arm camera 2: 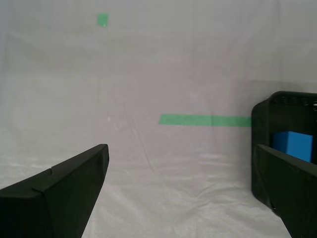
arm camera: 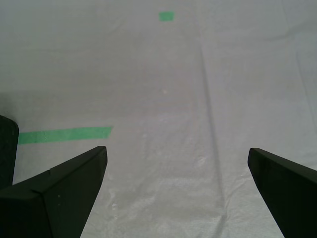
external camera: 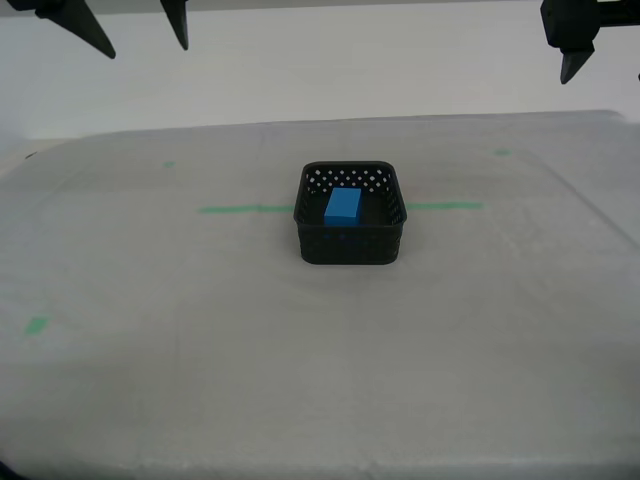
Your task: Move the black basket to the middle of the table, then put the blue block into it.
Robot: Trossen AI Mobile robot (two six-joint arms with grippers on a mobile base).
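Perforated round-cornered black basket (external camera: 351, 228) at table (external camera: 150, 400) centre, smooth blue block (external camera: 343, 206) inside; my first gripper (arm camera: 178, 191) and my second gripper (arm camera 2: 183, 191) spread apart, empty.

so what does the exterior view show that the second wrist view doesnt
Only the exterior view shows the whole black basket, all its walls, in the middle of the table, with arm parts hanging at the top. Only the second wrist view shows my second gripper close up, open and empty. Both show the blue block lying inside the basket and the green tape strip beside it.
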